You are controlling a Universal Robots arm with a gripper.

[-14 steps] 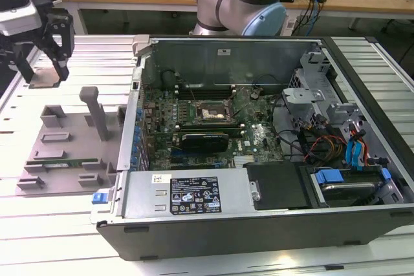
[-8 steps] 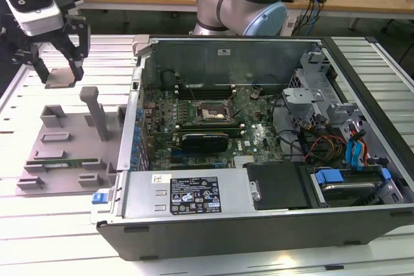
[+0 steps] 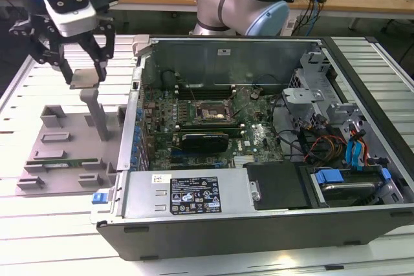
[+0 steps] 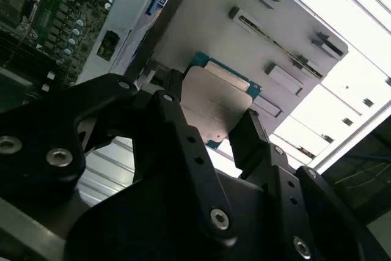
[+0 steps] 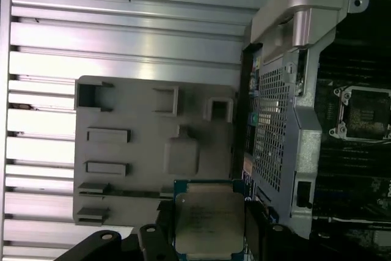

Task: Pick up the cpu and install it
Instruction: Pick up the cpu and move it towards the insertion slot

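Note:
The cpu (image 3: 85, 79), a flat square chip with a silver-grey top plate, hangs between my gripper's (image 3: 84, 75) black fingers, which are shut on its two opposite edges. It is held just above the grey post (image 3: 98, 113) of the grey parts fixture (image 3: 45, 140), at the exterior view's left, outside the computer case. Both wrist views show the cpu (image 4: 215, 97) (image 5: 208, 223) clamped at its sides. The silver socket frame (image 3: 212, 112) (image 5: 365, 114) lies open on the motherboard (image 3: 259, 137) inside the case.
The open computer case (image 3: 259, 224) lies to the exterior view's right of the fixture, its metal side wall (image 3: 132, 105) between them. A thin green memory stick (image 3: 61, 161) rests in the fixture. Cables and drive bays (image 3: 343, 159) crowd the case's right end. The arm's base (image 3: 242, 1) stands behind.

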